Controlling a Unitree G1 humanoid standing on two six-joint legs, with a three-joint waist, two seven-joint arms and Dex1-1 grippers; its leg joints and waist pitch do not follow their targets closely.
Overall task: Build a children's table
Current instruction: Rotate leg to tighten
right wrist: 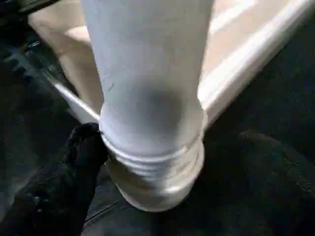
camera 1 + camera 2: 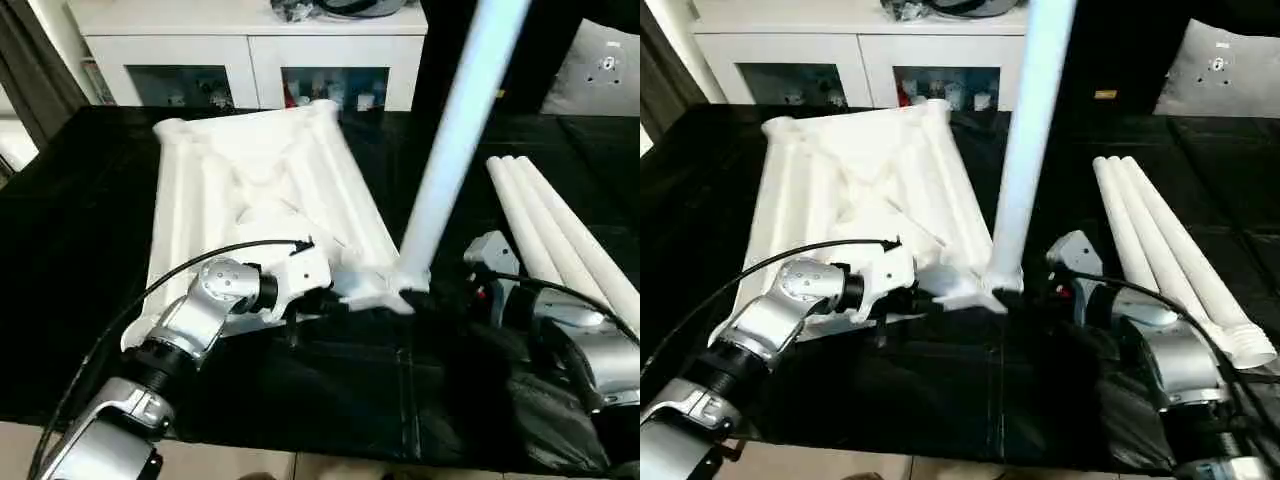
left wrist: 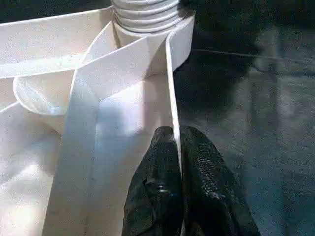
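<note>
First leg standing in near-right corner socket of upturned table top.
Left gripper (image 3: 179, 162) clamped on table top (image 2: 250, 190) rim; right gripper (image 1: 162, 147) spread around leg (image 2: 455, 140). Threads partly exposed: leg may topple.

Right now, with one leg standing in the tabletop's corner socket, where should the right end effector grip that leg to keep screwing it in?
Grip the leg low on its smooth round shaft, just above the threaded collar, coming in level from the robot's right. It stands upright in the socket at the tabletop corner, so the jaws can straddle it there. The right end effector, open, is beside it already; the left end effector pinches the rim.
</note>
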